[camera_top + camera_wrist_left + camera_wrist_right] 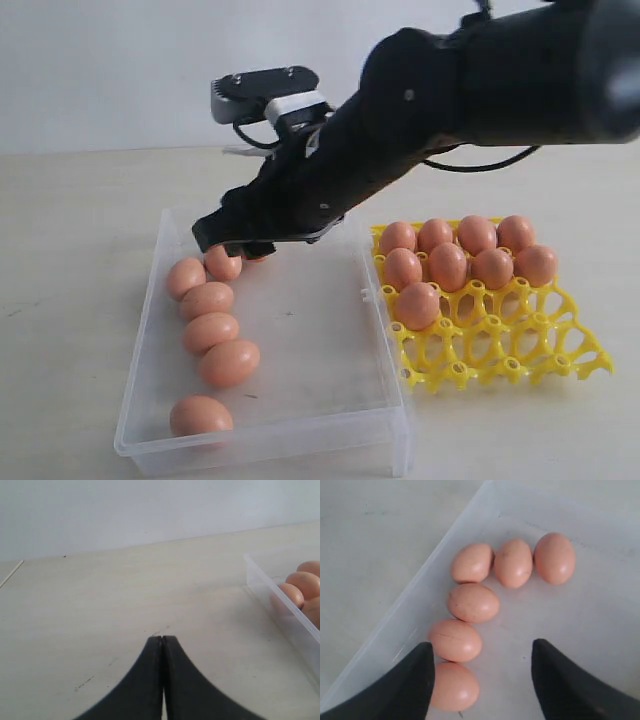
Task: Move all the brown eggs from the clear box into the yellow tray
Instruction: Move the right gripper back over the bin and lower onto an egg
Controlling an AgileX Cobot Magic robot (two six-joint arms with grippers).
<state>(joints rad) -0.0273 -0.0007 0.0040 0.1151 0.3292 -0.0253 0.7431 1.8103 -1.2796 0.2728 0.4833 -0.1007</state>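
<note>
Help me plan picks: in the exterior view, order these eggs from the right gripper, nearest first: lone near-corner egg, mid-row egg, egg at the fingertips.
1. Egg at the fingertips, far end, just beside the right gripper.
2. Mid-row egg, left side, midway.
3. Lone near-corner egg, front left.

Table (70,200): you are looking at a pale, cream-coloured top with faint wood grain, running back to the wall.
Wall (100,70): plain whitish-grey, meeting the table in a straight line.
Scratch (84,682): in your left wrist view, a short dark mark on the table, with a few fainter ones near it.
Speck (64,556): a tiny dark dot by the table's far edge.
Pale strip (11,573): a thin, light, slanted line on the table, well apart from the scratch; you cannot tell what it is.
</note>
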